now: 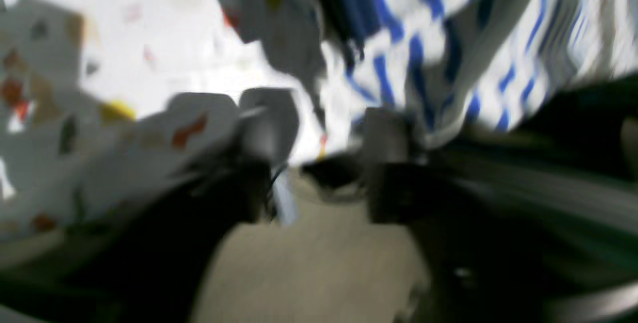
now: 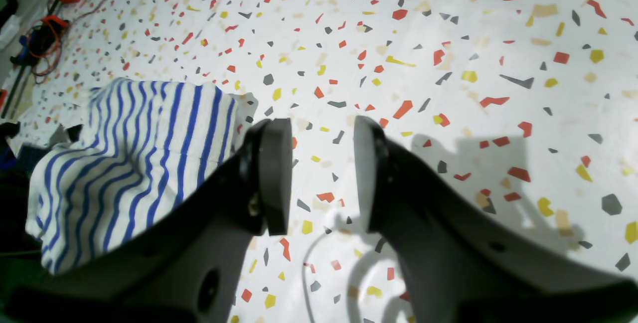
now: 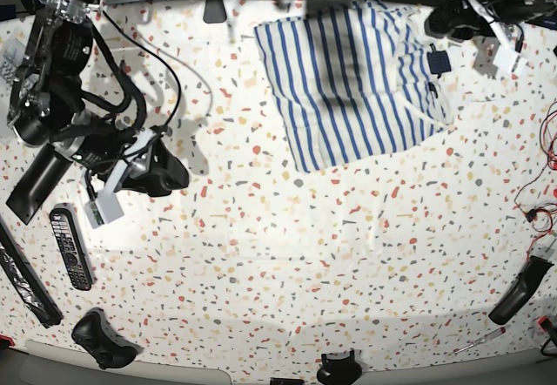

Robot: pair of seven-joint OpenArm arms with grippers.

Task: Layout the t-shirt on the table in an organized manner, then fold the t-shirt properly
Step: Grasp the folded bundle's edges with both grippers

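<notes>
Blue-striped white t-shirt (image 3: 348,80), speckled white table (image 3: 287,254)

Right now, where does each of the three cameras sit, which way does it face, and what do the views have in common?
Left wrist: sits behind the left claw, blurred, facing the striped t-shirt close up; its grey fingers show.
Right wrist: sits behind the right claw, looking down along open fingers at the speckled table, t-shirt at left.
Base: overhead, looking down on the whole table; both arms show, right claw at picture left, left claw top right.
Shared: all three see the t-shirt and table.
</notes>
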